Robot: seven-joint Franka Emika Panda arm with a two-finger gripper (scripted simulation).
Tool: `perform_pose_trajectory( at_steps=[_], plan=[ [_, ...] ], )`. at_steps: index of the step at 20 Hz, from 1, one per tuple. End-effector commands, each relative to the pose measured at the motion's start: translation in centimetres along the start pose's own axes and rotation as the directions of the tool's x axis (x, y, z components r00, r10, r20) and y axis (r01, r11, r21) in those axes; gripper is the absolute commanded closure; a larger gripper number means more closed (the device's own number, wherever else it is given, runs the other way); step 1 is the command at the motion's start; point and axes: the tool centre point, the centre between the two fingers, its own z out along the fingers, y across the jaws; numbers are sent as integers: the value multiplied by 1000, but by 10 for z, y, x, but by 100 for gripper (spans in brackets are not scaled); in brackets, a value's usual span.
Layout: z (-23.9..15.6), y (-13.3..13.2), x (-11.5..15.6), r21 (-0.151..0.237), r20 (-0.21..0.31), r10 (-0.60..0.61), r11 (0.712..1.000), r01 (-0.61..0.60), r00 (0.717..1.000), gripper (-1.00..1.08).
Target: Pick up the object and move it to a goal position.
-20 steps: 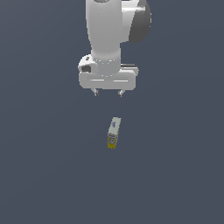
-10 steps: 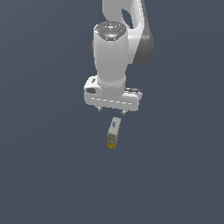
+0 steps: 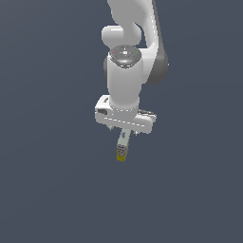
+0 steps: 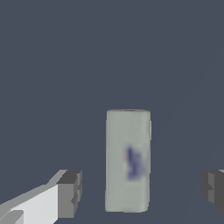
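one small box [image 4: 127,160] between the wide-spread fingers [image 4: 70,194] of the end effector [image 4: 141,190], untouched

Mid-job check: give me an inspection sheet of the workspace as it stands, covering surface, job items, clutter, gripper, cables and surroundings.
Surface: plain dark grey-blue floor, no marks seen.
Job's things: small box lying flat on the surface, grey-white label with a bluish mark; yellow end visible in the exterior view. Goal position: no marker seen.
Clutter: nothing seen.
Gripper: gripper open, one finger on each side of the box, both apart from it with clear gaps; in the exterior view the gripper body covers the box's far end.
Cables: nothing seen.
Surroundings: only the white arm above; nothing else seen.
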Motion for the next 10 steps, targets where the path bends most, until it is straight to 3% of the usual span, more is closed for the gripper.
perform_pose_trajectory(
  at_steps=[1, 10],
  plan=[
    [3, -1, 2, 0, -2, 6, 1000, -6, 1000, -92],
    [19, -1, 1, 0, -1, 5, 1000, -5, 1000, -92]
  ],
)
